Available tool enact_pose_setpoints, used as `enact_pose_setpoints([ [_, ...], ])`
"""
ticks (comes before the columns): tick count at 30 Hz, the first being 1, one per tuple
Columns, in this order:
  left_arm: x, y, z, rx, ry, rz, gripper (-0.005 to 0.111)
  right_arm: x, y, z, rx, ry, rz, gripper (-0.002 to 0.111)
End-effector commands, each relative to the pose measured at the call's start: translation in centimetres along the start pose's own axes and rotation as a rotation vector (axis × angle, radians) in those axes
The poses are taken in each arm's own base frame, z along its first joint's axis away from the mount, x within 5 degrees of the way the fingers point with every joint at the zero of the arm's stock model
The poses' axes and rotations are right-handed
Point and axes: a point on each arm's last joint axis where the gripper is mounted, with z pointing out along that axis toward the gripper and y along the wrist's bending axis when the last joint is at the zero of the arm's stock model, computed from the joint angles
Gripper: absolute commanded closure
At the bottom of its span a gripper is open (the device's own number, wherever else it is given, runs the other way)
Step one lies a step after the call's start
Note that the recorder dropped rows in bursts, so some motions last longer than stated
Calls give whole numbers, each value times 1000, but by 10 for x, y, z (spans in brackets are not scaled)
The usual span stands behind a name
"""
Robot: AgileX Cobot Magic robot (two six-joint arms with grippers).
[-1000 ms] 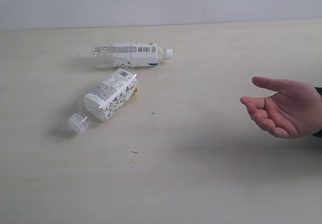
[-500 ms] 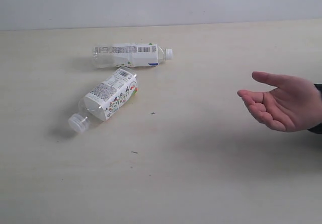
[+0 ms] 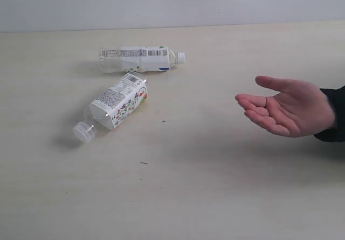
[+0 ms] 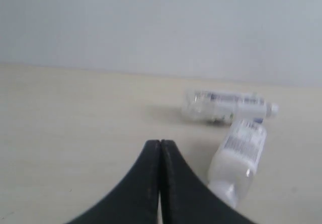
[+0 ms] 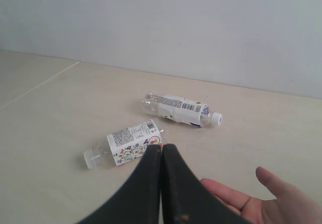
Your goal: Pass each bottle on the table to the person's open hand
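Lying sideways close together on the pale beige wood-grain table [image 3: 215, 197] are a slim clear plastic white-capped bottle [image 3: 141, 59] and a squarish flower-labelled bottle [image 3: 116, 106]. The bare, black-cuffed person's hand [image 3: 288, 113], well apart from them, is spread palm-up and empty. The black left gripper [image 4: 160, 146] and right gripper [image 5: 161, 151] are pinched closed on nothing.

The person's open hand [image 3: 288, 113] is running off the exterior view's right edge at its black sleeve cuff [image 3: 333, 118], and the right wrist view is cutting it at the palm. In the left wrist view the slim bottle [image 4: 226, 105] and the squat bottle [image 4: 241, 151] are looking blurred, print unreadable. The left gripper [image 4: 160, 144] is hiding the squat bottle's cap end there, and the right gripper [image 5: 161, 147] is overlapping one corner of it.
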Motion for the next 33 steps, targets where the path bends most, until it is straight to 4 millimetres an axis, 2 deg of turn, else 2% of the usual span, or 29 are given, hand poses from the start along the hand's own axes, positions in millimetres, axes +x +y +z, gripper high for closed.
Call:
enact_pose_setpoints([
  [1, -15, 1, -2, -2, -170, -130, 107, 0, 0, -1, 2, -8, 3, 108],
  [4, -20, 3, -3, -13, -221, -134, 107, 0, 0, -1, 2, -8, 3, 108],
  [6, -27, 5, -5, -19, -304, -225, 107, 0, 0, -1, 2, -8, 3, 108],
  [9, -44, 11, -13, -12, -525, -429, 107, 0, 0, -1, 2, -8, 3, 108],
  [11, -56, 12, -20, 0, -662, -434, 107, 0, 0, -1, 2, -8, 3, 108],
  [14, -94, 7, -27, 17, -710, -410, 107, 0, 0, -1, 2, -8, 3, 108],
  [17, -137, -2, -14, 11, -626, -333, 107, 0, 0, -1, 2, -8, 3, 108],
  [19, -163, -7, 7, 3, -512, -280, 107, 0, 0, -1, 2, -8, 3, 108],
  [22, -198, -16, 51, 1, -259, -215, 107, 0, 0, -1, 2, -8, 3, 108],
  [23, -209, -20, 89, -3, -22, -163, 107, 0, 0, -1, 2, -8, 3, 108],
  [24, -208, -20, 109, -6, 95, -153, 107, 0, 0, -1, 2, -8, 3, 108],
  [25, -206, -23, 145, 5, 352, -115, 107, 0, 0, -1, 2, -8, 3, 108],
  [26, -201, -23, 157, 17, 479, -91, 107, 0, 0, -1, 2, -8, 3, 108],
  [27, -191, -25, 186, 52, 719, -34, 107, 0, 0, -1, 2, -8, 3, 108],
  [28, -189, -27, 197, 74, 792, -8, 107, 0, 0, -1, 2, -8, 3, 108],
  [29, -172, -31, 221, 119, 977, 63, 107, 0, 0, -1, 2, -8, 3, 108],
  [30, -162, -34, 231, 123, 1047, 91, 107, 0, 0, -1, 2, -8, 3, 108],
  [31, -144, -43, 247, 115, 1147, 196, 107, 0, 0, -1, 2, -8, 3, 108],
  [33, -123, -61, 265, 79, 1196, 356, 107, 0, 0, -1, 2, -8, 3, 108],
])
